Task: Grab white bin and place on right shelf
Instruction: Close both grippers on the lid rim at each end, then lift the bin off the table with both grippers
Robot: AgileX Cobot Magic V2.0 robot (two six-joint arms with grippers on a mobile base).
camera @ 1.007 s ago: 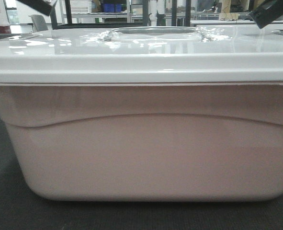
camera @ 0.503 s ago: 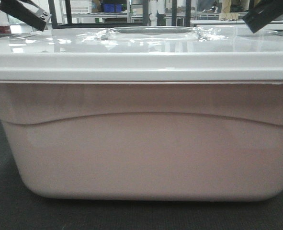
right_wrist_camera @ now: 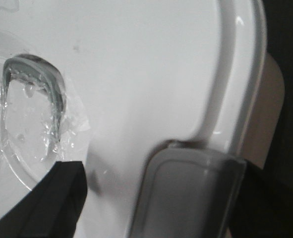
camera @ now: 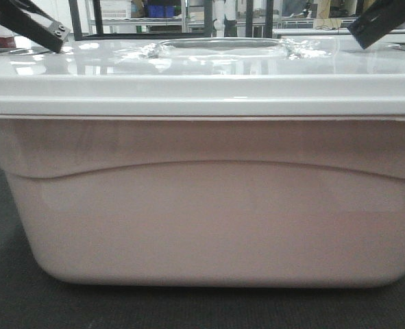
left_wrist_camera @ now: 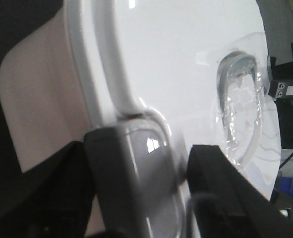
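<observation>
The white bin (camera: 202, 226) fills the front view and stands upright on a dark surface (camera: 0, 295). Its pinkish side wall, crossed by a curved moulded ridge (camera: 202, 166), lies nearest the camera. Above the wall, the glossy grey-white lid (camera: 202, 86) sits on the rim.

Left wrist view: the left tool (left_wrist_camera: 141, 153) is spread apart at one end of the bin. One dark finger (left_wrist_camera: 54, 198) lies outside the end wall and the other over the lid, with a grey latch (left_wrist_camera: 136, 183) between them. Whether either finger touches the latch cannot be judged.

Right wrist view: the right tool (right_wrist_camera: 161, 173) likewise gapes, straddling the opposite latch (right_wrist_camera: 191, 193), with a visible gap on the lid side.

Beyond each latch, at mid-lid, a recessed grey handle (right_wrist_camera: 39, 74) lies under crinkled clear film (right_wrist_camera: 62, 129).

Farthest back in the front view, behind the bin, are the dark upright posts (camera: 74, 20) of metal racks and small blue bins (camera: 160, 10) on a rack level.
</observation>
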